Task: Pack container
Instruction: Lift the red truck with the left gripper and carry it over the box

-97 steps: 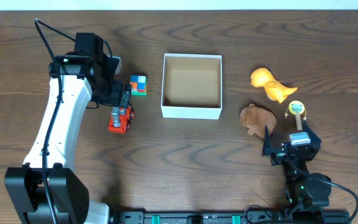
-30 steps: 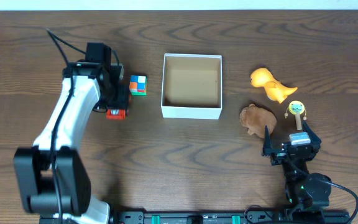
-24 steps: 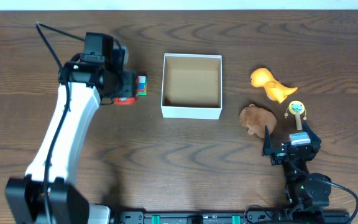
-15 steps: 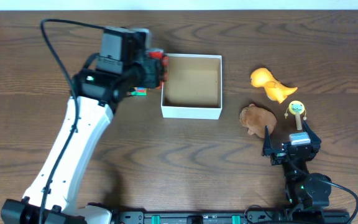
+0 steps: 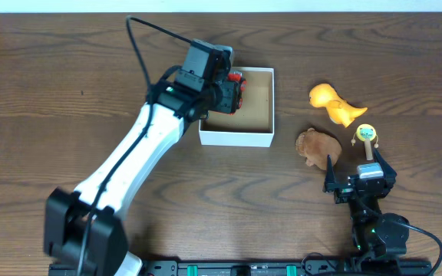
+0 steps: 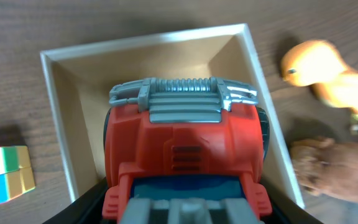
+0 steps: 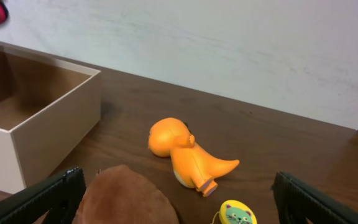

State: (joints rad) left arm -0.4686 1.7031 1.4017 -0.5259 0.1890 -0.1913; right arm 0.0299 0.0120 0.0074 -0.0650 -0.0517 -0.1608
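Left jaws pinch the red truck (image 6: 182,155) above the open container (image 5: 240,138) mid-counter (image 5: 206,199) — held clear of its walls, I judge, for a drop inside. Right jaws spread, idle beside the brown plush (image 5: 318,146) — not engaged.

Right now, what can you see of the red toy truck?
The red toy truck looks like glossy plastic, with a red hood, a grey ribbed grille and bumper, a blue windshield and black wheels. The left tool grips its rear and holds it over the open inside of the container, near a corner. It does not touch the floor.
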